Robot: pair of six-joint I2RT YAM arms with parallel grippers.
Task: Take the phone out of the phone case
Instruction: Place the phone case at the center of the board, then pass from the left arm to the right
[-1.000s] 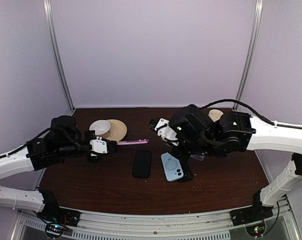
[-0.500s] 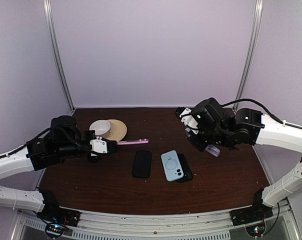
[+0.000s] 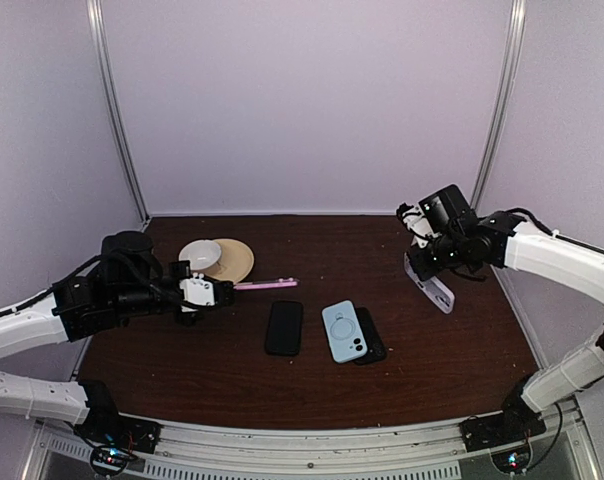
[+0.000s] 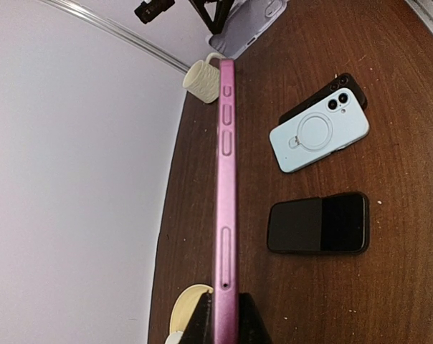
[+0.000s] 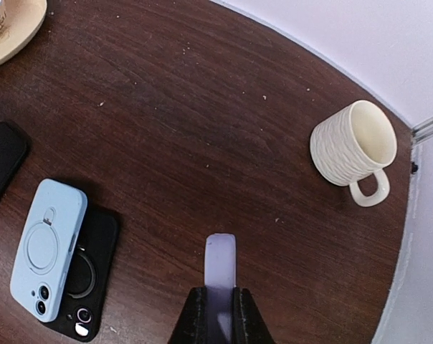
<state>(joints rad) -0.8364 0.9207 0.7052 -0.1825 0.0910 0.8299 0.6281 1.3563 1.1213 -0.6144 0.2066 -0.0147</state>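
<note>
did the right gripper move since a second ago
Yes. The right gripper, shut on a lavender case, swung right and back, away from the light blue phone it was over.

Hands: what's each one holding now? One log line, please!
left hand: shut on pink phone | right hand: shut on lilac case | blue case: atop black case

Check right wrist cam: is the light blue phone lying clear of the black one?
No, the light blue phone lies partly on top of the black phone, covering its left side.
</note>
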